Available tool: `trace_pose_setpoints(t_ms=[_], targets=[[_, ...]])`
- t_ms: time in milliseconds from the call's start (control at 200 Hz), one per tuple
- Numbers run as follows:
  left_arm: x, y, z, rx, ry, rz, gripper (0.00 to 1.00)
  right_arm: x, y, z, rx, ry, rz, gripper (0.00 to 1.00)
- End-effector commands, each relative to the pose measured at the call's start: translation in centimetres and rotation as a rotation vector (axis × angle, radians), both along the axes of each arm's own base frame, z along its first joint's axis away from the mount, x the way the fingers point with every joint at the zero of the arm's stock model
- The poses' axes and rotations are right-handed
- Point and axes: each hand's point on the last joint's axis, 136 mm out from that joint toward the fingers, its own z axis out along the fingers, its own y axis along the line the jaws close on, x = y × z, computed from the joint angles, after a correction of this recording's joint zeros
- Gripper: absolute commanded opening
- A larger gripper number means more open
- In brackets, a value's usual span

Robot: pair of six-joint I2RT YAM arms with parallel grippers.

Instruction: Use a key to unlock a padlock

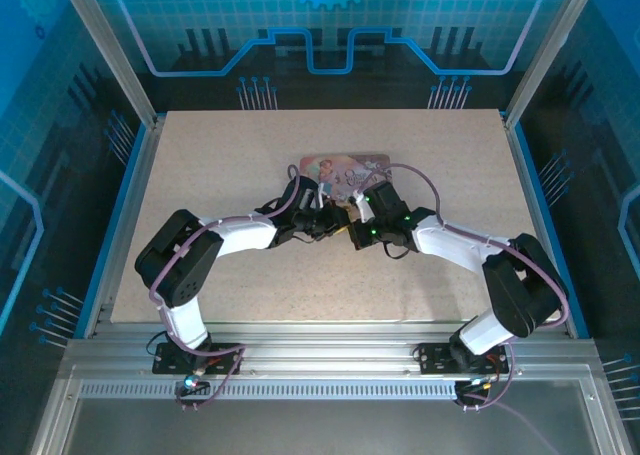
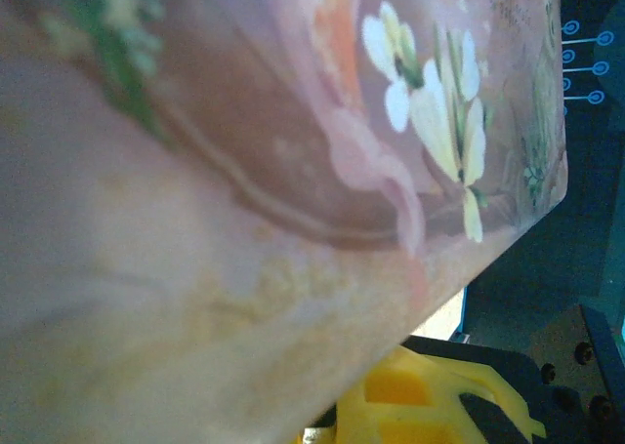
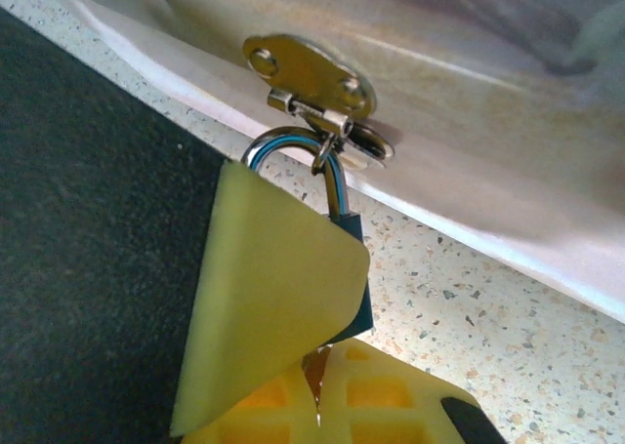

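Note:
The padlock point(image 3: 336, 190) is small, with a silver shackle and a dark blue body. Its shackle is hooked through the brass hasp point(image 3: 308, 73) on the pink illustrated box point(image 3: 469, 93). My left gripper point(image 3: 332, 307) is shut on the padlock's body, its yellow finger point(image 3: 264, 298) covering most of it. In the top view, the right gripper point(image 1: 358, 220) and my left gripper point(image 1: 328, 220) meet at the near edge of the box point(image 1: 340, 167). The left wrist camera sits tight against the box point(image 2: 244, 171), and one yellow finger point(image 2: 420, 405) shows below it. The key is hidden.
The box lies flat near the middle of the speckled table point(image 1: 250, 275). A dark surface point(image 3: 88, 220) fills the left of the right wrist view. Aluminium frame posts point(image 1: 110, 55) and blue walls surround the table.

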Motion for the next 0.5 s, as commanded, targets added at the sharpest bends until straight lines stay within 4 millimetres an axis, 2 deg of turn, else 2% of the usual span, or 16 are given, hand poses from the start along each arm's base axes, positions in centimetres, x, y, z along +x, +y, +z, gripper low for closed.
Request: trace_pose_setpoints(t_ms=[0,140,275,495], targets=[[-0.8,-1.0,2.5,-0.071,-0.048,-0.049,0.18,0.9,0.9,0.2,0.025,-0.020,0.024,0.00],[-0.8,0.1,0.8,-0.063,-0.020,0.006,0.35,0.3,0.8,-1.8,-0.010,0.022,0.051,0.00],[-0.9,1.2,-0.9,-0.069,0.014,0.060,0.37,-0.3,0.8,-3.4,-0.030,0.055,0.072,0.00],[-1.3,2.9,-0.9,-0.066,-0.006,0.093,0.39,-0.6,0.4,-4.0,-0.054,0.062,0.090,0.00]])
